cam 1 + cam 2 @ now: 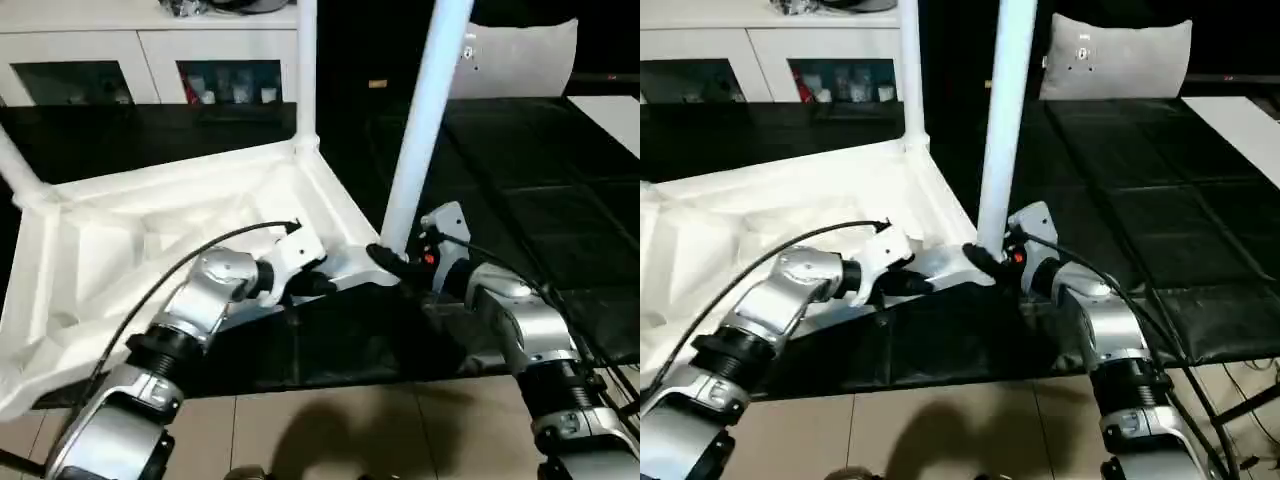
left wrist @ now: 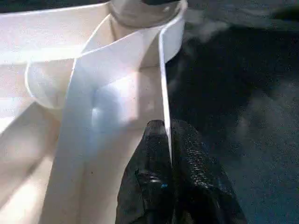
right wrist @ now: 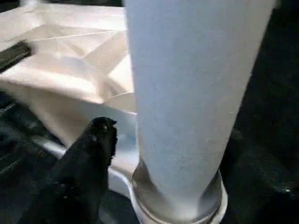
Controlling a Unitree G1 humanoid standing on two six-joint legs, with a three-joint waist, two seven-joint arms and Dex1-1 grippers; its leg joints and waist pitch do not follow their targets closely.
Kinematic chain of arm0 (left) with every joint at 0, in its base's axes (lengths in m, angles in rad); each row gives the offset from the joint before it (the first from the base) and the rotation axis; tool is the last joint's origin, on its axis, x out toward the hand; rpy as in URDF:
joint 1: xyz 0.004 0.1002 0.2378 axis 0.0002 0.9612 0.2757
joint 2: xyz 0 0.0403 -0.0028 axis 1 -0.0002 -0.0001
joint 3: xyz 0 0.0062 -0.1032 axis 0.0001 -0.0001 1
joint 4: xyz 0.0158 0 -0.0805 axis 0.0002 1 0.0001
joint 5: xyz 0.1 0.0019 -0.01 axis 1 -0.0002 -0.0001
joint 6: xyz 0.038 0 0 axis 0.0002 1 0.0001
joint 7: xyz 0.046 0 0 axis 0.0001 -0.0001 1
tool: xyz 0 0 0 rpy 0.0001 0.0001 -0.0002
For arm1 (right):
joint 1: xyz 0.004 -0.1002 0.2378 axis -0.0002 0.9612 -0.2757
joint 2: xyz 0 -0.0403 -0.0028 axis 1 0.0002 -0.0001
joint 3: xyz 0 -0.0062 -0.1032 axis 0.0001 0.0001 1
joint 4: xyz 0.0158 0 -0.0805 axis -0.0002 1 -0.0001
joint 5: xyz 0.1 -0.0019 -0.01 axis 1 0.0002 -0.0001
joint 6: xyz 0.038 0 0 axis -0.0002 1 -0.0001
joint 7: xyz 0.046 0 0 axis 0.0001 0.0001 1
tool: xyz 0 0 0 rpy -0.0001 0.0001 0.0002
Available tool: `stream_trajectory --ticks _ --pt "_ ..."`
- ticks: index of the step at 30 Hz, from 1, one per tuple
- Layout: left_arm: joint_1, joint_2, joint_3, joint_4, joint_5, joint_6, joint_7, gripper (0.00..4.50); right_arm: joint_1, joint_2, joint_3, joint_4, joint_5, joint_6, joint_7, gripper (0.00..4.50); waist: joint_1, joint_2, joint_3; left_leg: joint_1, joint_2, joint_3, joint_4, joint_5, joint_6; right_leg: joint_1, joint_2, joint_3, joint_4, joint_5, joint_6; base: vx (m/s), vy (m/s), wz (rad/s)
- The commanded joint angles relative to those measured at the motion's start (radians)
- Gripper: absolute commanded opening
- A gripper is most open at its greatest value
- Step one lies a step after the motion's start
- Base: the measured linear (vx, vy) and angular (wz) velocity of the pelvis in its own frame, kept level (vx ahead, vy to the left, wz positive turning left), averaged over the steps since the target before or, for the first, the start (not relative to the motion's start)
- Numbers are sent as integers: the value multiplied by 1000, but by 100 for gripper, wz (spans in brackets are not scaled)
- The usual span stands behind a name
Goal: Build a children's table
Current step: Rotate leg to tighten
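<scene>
The children's table top (image 1: 150, 230) lies upside down on a black mat, ribbed underside up. Three white legs stand in its corner sockets: one at the near right corner (image 1: 420, 120), one at the far right corner (image 1: 306, 70) and one at the left (image 1: 15, 165). My left gripper (image 2: 168, 140) is shut on the thin rim wall of the top, close to the near right socket (image 2: 140, 14). My right gripper (image 1: 395, 262) sits at the base of the near right leg (image 3: 187, 93). It is open, with one black finger (image 3: 93, 149) standing a little apart from the leg.
A white cabinet (image 1: 150, 50) with glass doors stands behind the table top. The black mat (image 1: 520, 170) stretches away to the right, with a grey cushion (image 1: 520, 55) at its far end and a white surface (image 1: 615, 115) at the right edge. Beige floor tiles (image 1: 330, 430) lie nearest me.
</scene>
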Motion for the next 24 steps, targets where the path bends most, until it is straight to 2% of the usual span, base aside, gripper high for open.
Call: stream_trajectory --ticks 1,4,6,7,11,15,24 --pt "-22 15 4 -41 -62 -79 -123 0 15 -56 13 -42 8 -39 112 373 7 1 -79 1 85 -35 -64 7 110 76 -132 95 -66 -186 -42 0 0 0" --pt "-16 47 -22 -38 -64 -109 -192 0 37 -114 27 -78 37 -49 241 373 23 -1 -79 2 88 -35 -62 13 122 73 -131 95 -60 -159 -50 0 0 0" --pt "-14 68 -36 -29 -63 -137 -238 0 53 -159 47 -102 56 -45 341 373 28 -1 -78 1 85 -33 -61 3 127 74 -131 94 -62 -172 -45 0 0 0" --pt "-16 73 -40 -22 -62 -151 -252 0 56 -174 53 -105 61 -46 373 373 35 1 -78 3 88 -34 -62 3 130 71 -128 93 -64 -190 -36 0 0 0" --pt "-22 94 -53 -7 -79 -199 -339 0 51 -210 86 -93 67 -49 471 338 45 -2 -79 4 90 -34 -62 -4 114 70 -130 92 -67 -216 -36 0 0 0" --pt "-17 107 -67 -25 -95 -207 -407 0 52 -229 102 -109 107 2 566 307 48 -5 -78 2 88 -32 -62 -11 112 71 -131 93 -69 -239 -32 0 0 0" --pt "-25 108 -85 -12 -98 -233 -467 0 21 -205 138 -27 105 -3 658 229 47 -5 -80 -1 82 -32 -62 -7 104 72 -126 88 -74 -263 -13 0 0 0"
